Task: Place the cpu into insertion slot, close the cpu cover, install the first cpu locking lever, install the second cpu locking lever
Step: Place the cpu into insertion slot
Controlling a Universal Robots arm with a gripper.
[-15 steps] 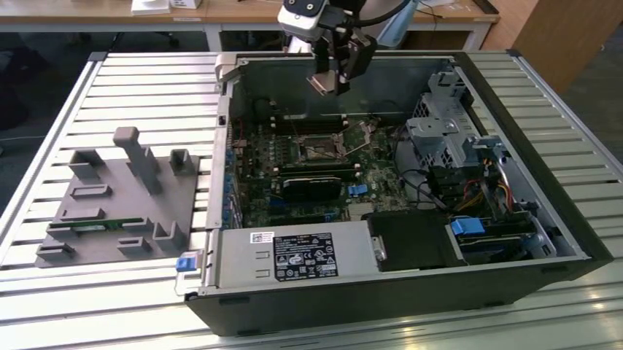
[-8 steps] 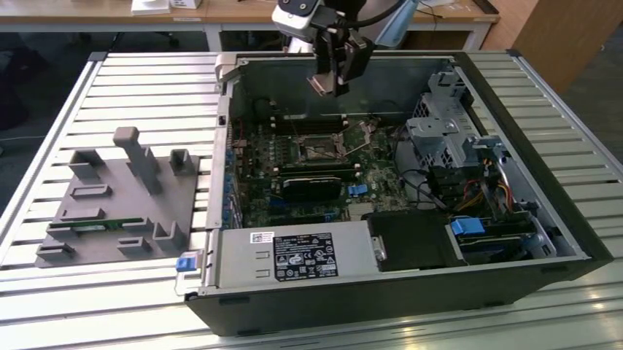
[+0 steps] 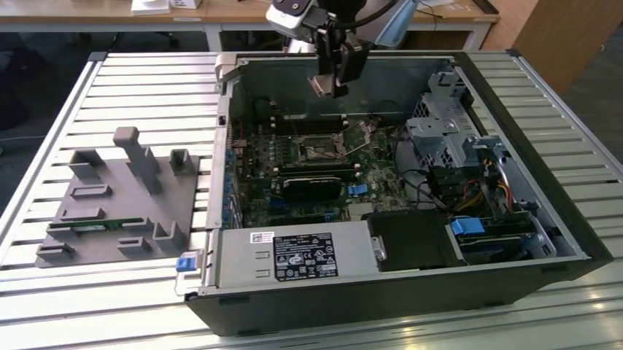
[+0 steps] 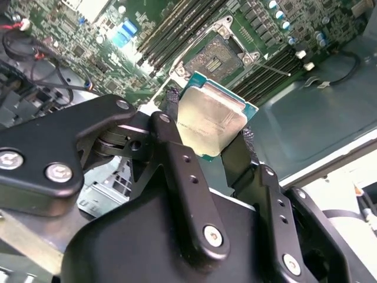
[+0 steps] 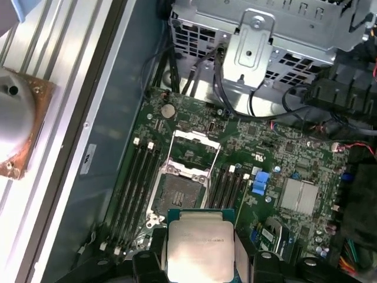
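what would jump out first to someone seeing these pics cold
The pincer hangs over the open computer case, shut on the cpu, whose silvery top shows in both wrist views. Below it the insertion slot lies bare on the green board, its cpu cover swung open. On the exterior view's left stands a grey fixture block.

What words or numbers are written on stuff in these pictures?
Nothing can be read for sure.
Black print on the power supply label: too small to read.
Print on the small white sticker: too small.
Faint print on top of the cpu: too blurred.
White marks on the green circuit board: too small.
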